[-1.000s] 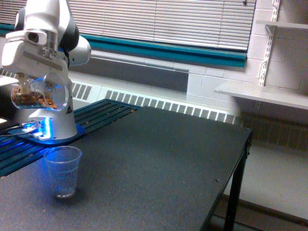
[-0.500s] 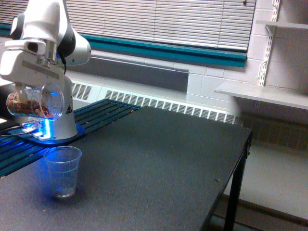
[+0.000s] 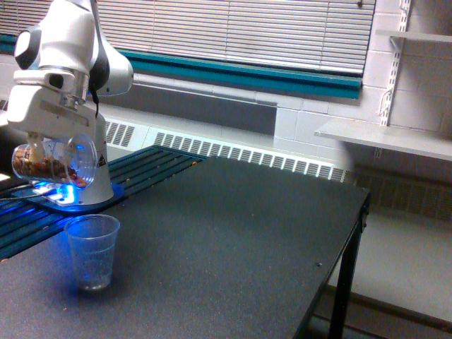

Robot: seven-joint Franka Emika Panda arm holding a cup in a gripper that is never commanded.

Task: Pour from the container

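- Nearest the camera, the small clear cup [image 3: 92, 251] stands upright on the dark worktop [image 3: 233, 240], toward the exterior view's left, lit blue from behind. It looks empty, though its floor is too dim to be sure.
- Above it and a little to the exterior view's left hangs the container [image 3: 55, 159], a wider clear tumbler tipped close to horizontal, its round mouth facing the exterior view's right. A brownish, loose-looking load lies along its lower wall, reaching nearly to the lip; nothing shows in the air between container and cup.
- The hand [image 3: 62, 135] grips the container from above, closed on its wall; the fingers themselves are mostly hidden behind the white housing of the arm [image 3: 67, 56].
- Judged from this, the step in hand is the tilt itself: the pour is set up but no contents appear to be leaving the mouth.
- The next move seems to call for more roll at the wrist, so the load slides to the lip, with the mouth kept over the cup's opening. The lip seems to sit about over the cup, though depth is hard to judge.
- Farther back, the arm's base [image 3: 81, 191] glows blue, and beyond it a radiator [image 3: 247, 157] runs under window blinds [image 3: 233, 32].
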